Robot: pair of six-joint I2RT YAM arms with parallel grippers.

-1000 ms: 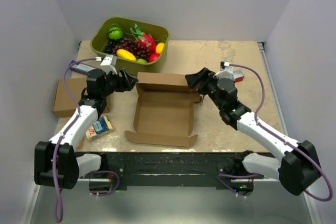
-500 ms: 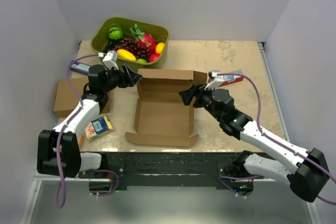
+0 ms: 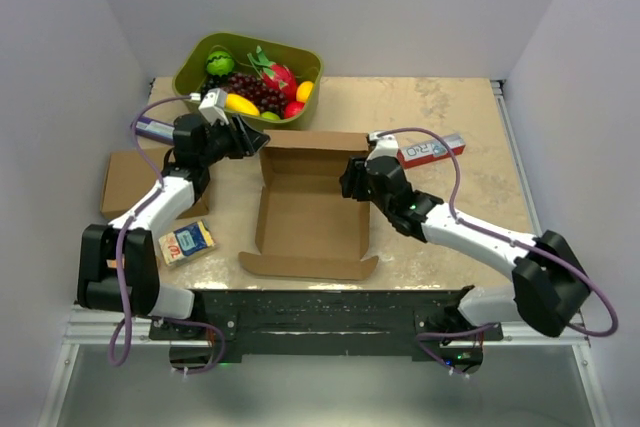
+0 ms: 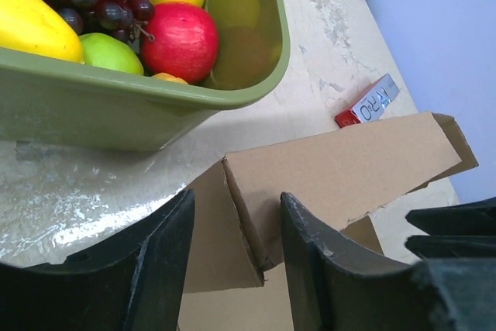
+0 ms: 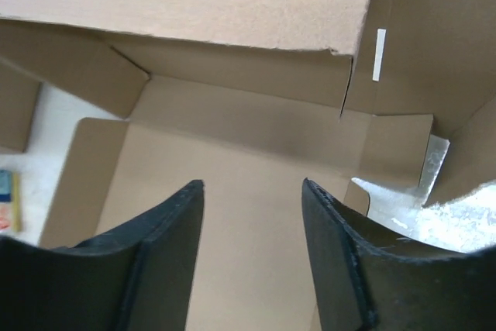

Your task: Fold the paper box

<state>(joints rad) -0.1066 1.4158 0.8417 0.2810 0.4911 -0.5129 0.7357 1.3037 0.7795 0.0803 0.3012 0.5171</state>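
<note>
Only one print came near to reading: dark letters, seemingly "KRO", on the white panel of a small red-and-white carton (image 4: pixel 369 103) lying on the table (image 4: pixel 93 184), beyond the left fingers (image 4: pixel 314 257) and to their right. The print on the blue-and-orange packet (image 3: pixel 188 242) was too small to read.

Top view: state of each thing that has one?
paper box, open, half folded: far wall raised, near flap flat.
left gripper, open, straddling the box's far left corner.
right gripper, open, nothing between its fingers, over the box floor.
green tub, upright, full of fruit.
second cardboard box, closed, lying flat.
</note>
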